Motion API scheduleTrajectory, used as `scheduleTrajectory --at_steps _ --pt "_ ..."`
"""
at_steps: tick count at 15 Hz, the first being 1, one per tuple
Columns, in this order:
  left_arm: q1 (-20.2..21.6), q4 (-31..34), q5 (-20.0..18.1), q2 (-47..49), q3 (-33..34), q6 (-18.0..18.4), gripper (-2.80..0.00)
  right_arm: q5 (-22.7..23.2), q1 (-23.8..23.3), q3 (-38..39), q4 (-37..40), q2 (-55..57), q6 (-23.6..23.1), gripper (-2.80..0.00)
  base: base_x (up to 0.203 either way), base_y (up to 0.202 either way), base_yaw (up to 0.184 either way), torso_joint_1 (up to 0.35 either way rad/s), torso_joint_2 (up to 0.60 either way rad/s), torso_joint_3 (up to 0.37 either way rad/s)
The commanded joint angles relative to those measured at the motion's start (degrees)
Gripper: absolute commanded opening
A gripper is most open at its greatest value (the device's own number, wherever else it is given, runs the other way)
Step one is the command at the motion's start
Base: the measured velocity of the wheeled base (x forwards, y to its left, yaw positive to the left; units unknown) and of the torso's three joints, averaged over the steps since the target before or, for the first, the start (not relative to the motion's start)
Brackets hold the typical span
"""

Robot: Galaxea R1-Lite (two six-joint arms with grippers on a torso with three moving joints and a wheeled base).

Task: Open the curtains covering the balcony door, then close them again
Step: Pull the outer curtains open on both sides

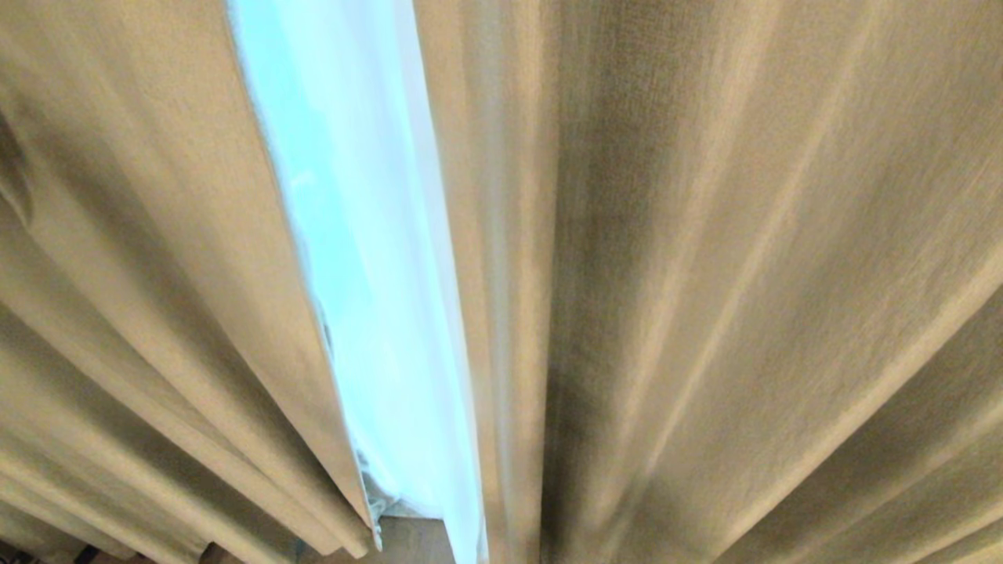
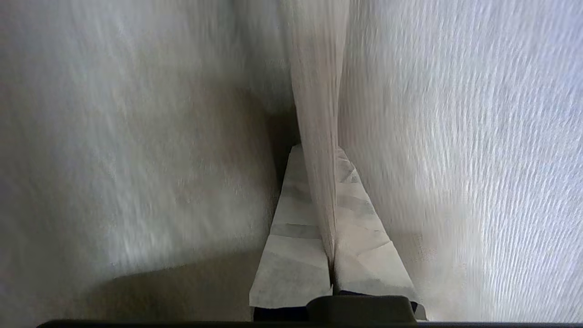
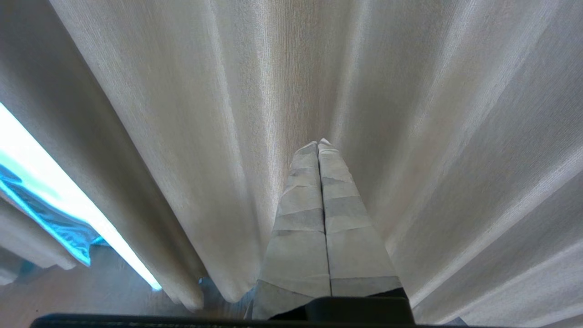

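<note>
Two heavy beige panels of the curtains [image 1: 705, 298] fill the head view, one on the left and one on the right, with a narrow bright gap between them. In that gap hangs the thin white sheer [image 1: 368, 258], glowing pale blue-white with light from behind; how many sheer panels there are cannot be told. A small patch of the floor [image 1: 411, 540] shows at the foot of the gap. The balcony door itself is hidden behind the fabric.

Neither hand appears in the head view. In the left wrist view the left hand [image 2: 321, 150] has its two fingers [image 2: 291, 246] pinched together on a fold of the curtain: a narrow ridge of woven cloth runs up between the fingers and on past their tips, with broad cloth surfaces on either side of it. In the right wrist view the right hand [image 3: 319, 145] is fully closed, its fingers pressed flat against each other with nothing between them; their tips point at a pleat of the right-hand panel, very near it, though whether they touch it cannot be told.

The heavy cloth is coarse-woven, beige to grey-green, falling in deep, soft vertical pleats to the floor. The left panel's inner edge is a clean straight hem against the bright sheer.
</note>
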Motion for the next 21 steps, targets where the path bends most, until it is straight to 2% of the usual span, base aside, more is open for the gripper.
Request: scheduleTrajectory --at_steps 1,12,13,16,21 --pt "1.9 0.1 -1.2 1.4 0.0 0.0 -2.80 0.0 0.1 0.0 0.0 0.0 0.0 -2.80 0.000 0.000 0.000 0.000 0.00 0.000" --pt "6.6 0.0 -1.7 2.3 0.0 0.1 -2.80 0.0 0.0 0.0 0.0 0.0 0.0 -2.80 0.000 0.000 0.000 0.000 0.00 0.000" --pt "6.9 0.0 -2.2 2.5 0.0 0.1 -2.80 0.0 0.0 0.0 0.0 0.0 0.0 -2.80 0.000 0.000 0.000 0.000 0.00 0.000" --pt "8.4 0.0 -7.6 3.1 -0.4 0.4 -2.80 0.0 0.0 0.0 0.0 0.0 0.0 -2.80 0.000 0.000 0.000 0.000 0.00 0.000" --pt "9.7 0.0 -8.5 4.0 -0.4 2.0 -2.80 0.0 0.0 0.0 0.0 0.0 0.0 -2.80 0.000 0.000 0.000 0.000 0.00 0.000"
